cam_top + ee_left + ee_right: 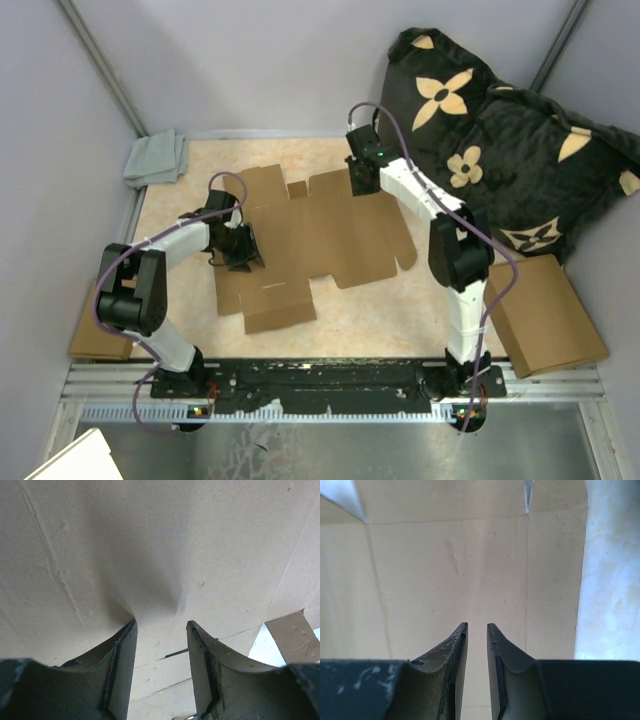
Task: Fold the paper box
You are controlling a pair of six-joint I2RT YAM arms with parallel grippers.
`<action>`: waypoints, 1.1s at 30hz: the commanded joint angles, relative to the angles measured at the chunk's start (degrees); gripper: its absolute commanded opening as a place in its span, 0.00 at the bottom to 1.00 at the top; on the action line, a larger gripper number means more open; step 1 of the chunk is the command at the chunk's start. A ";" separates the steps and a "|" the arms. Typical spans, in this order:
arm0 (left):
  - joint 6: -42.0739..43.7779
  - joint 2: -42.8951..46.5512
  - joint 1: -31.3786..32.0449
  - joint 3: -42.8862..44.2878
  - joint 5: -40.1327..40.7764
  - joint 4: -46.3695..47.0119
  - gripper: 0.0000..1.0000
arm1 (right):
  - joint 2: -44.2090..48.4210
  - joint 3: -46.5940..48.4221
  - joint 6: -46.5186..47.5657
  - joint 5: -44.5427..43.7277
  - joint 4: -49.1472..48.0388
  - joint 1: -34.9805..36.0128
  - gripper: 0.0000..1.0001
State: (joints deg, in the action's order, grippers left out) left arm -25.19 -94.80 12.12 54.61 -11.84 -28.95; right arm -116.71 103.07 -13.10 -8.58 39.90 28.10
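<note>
The paper box (310, 235) lies as a flat brown die-cut sheet in the middle of the table, with one near-left flap (278, 305) folded. My left gripper (243, 250) is over the sheet's left part, tips down on the cardboard. In the left wrist view it (161, 622) is open, with only the paper box (175, 545) under it. My right gripper (362, 180) is at the sheet's far right edge. In the right wrist view it (477, 625) is nearly closed, a thin gap with nothing in it, above the paper box (445, 570).
A grey cloth (155, 158) lies at the far left corner. A black flowered cushion (500, 140) fills the far right. A ready-made brown box (545, 315) sits near right. A closed cardboard box (95, 335) lies at the left edge.
</note>
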 commanded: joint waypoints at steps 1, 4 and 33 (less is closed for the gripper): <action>1.13 -0.35 0.07 0.42 2.66 -2.62 0.52 | -7.57 -0.92 1.94 1.35 3.13 1.18 0.23; 1.44 -1.71 0.01 1.92 3.05 -2.70 0.52 | -6.82 -5.25 0.77 2.60 0.94 1.15 0.23; 0.51 -25.34 0.27 32.96 -5.98 -3.73 0.51 | 12.71 -27.66 -10.22 19.17 -0.68 25.80 0.24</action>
State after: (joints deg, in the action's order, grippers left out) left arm -24.69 -116.79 12.12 83.37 -16.14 -33.56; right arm -101.73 66.94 -21.43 10.37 39.24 54.63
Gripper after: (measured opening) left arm 0.512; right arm 0.246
